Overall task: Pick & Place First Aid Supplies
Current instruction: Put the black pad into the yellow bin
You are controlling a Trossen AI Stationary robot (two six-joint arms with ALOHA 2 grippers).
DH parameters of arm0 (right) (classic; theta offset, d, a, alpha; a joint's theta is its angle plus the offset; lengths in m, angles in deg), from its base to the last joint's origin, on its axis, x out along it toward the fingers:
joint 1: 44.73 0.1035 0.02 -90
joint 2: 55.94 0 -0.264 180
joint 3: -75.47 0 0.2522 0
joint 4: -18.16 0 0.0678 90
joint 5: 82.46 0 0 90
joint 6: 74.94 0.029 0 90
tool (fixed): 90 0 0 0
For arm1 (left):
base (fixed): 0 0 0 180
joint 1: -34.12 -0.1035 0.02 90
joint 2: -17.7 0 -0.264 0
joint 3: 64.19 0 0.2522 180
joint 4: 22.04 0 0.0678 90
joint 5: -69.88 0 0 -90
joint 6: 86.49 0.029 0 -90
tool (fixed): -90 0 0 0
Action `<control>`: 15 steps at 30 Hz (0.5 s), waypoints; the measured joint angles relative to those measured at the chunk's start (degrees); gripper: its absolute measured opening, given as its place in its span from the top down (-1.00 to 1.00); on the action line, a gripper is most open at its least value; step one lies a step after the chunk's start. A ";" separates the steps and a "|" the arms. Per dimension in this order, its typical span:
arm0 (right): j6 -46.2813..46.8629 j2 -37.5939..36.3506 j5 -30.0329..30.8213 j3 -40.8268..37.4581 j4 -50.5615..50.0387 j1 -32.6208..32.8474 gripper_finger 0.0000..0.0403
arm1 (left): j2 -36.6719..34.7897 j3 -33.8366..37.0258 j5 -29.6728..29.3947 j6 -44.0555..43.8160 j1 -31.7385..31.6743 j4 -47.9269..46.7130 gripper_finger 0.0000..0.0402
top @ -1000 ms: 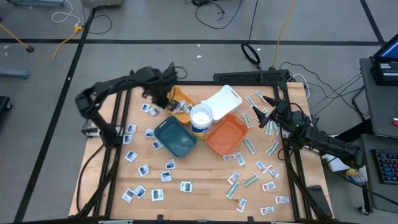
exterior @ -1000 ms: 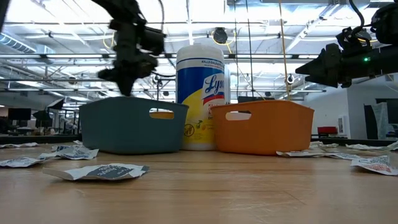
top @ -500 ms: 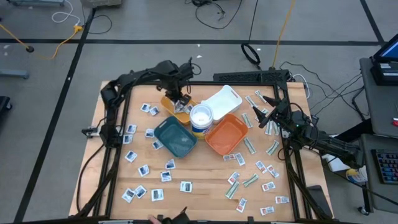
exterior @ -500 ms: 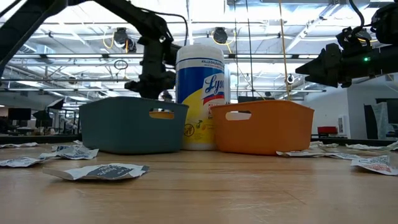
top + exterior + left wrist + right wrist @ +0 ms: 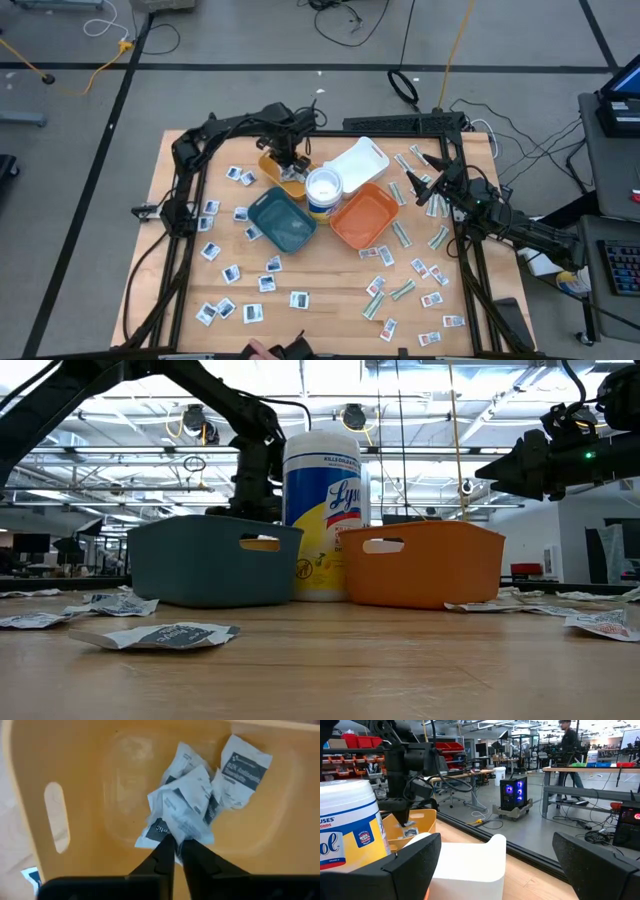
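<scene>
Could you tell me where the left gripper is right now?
In the high view, the left gripper is over the yellow tray at the table's far side, beside the white tub.

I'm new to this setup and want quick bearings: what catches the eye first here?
First, the dozens of small first aid packets scattered across the wooden table, with four trays clustered round a Lysol wipes tub in the middle. Next, the left gripper reaching down into the yellow tray at the table's far side, its fingertips on a white packet above a small pile. The right gripper waits open at the table's right edge.
</scene>
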 joint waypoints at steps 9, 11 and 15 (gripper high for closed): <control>-0.01 -0.01 -0.01 0.01 0.00 0.00 -0.87 | -0.55 0.08 1.50 -0.41 -0.22 -0.91 -0.14; -0.01 0.01 -0.01 0.01 -0.01 0.01 -0.87 | -1.52 0.09 2.60 -0.92 -0.26 -1.71 -0.31; 0.01 0.00 -0.01 0.00 -0.02 -0.01 -0.87 | -4.16 0.09 2.67 -1.97 -0.06 -4.59 -0.53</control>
